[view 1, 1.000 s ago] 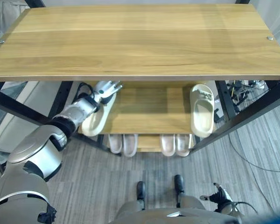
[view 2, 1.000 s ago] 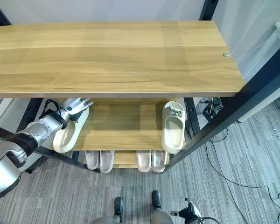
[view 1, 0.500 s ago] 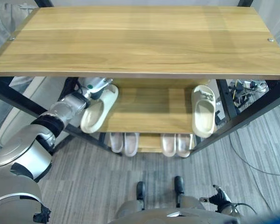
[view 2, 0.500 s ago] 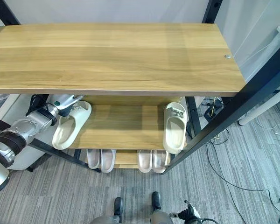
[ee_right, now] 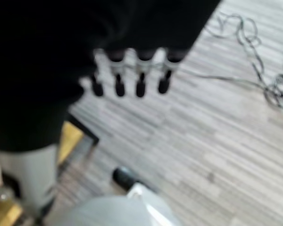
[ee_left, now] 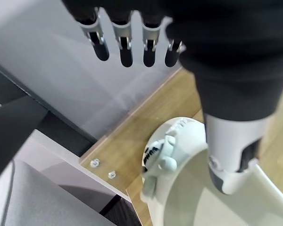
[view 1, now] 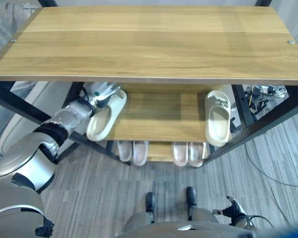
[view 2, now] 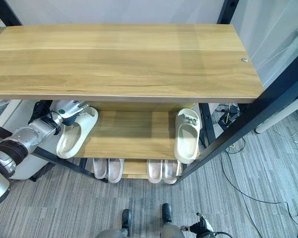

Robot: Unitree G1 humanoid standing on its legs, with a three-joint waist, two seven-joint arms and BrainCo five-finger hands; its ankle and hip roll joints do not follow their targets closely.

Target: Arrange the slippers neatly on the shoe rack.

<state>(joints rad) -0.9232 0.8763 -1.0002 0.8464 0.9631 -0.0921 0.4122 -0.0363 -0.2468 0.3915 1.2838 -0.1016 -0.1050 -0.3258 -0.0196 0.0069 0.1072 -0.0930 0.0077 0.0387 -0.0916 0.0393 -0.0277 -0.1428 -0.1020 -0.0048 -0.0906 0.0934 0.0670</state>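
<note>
Left eye view: left hand (view 1: 100,92) at left slipper (view 1: 106,116), middle shelf (view 1: 156,116), centre-left.
Left hand: fingers straight, thumb in slipper.
Right hand (ee_right: 132,70): fingers relaxed, empty.
Done: right slipper (view 1: 217,117) straight.
Left: left slipper angled, overhanging.

Grey striped carpet floor (view 2: 248,208); pale wall (ee_left: 61,80).

cream slippers (view 1: 106,115), light wood-grain shoe rack (view 1: 149,44) with black frame, grey striped floor (view 1: 99,198)

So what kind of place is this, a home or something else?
Probably an office or lab rather than a home: a wood-and-black-metal shoe rack holding cream slippers, grey carpet-like flooring, and loose cables behind the rack.
</note>
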